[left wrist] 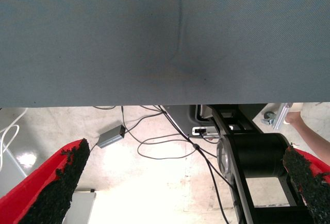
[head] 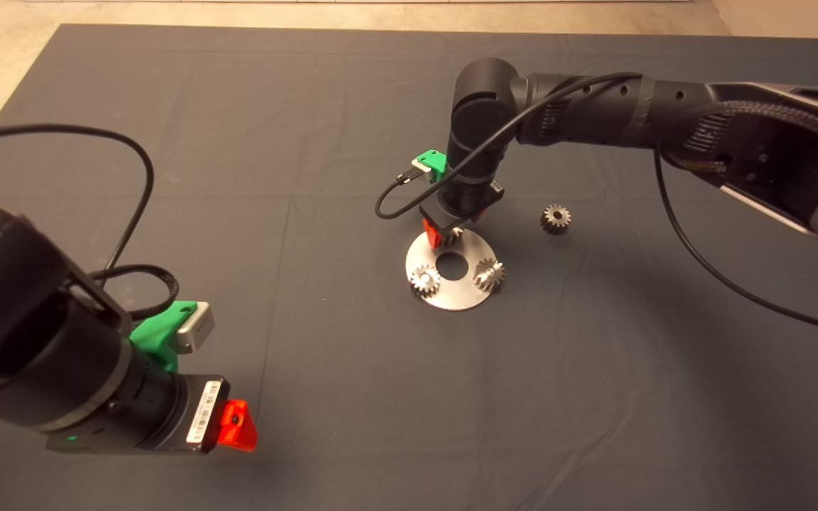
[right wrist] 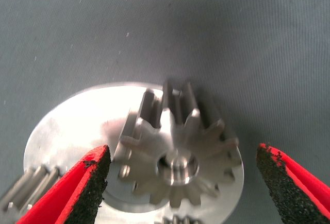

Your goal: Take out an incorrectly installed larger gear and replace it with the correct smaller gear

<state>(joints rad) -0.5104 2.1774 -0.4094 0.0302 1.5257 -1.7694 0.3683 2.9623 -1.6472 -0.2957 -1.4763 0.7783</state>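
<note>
Your right hand hangs wide open over the round steel plate, the larger gear sitting on the plate between its fingers untouched, the smaller gear lying on the bench just beside that hand, while your left hand, also spread wide, waits well apart.

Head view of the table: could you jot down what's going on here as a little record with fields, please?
Surface: dark mat
Round plate: steel, hole in its middle, two shiny small gears on it
Larger gear: on the plate's far edge
Right claw: open, fingers either side of the larger gear, not touching it
Smaller gear: on the mat, right of the plate
Left claw: open, waiting at the lower left
</note>
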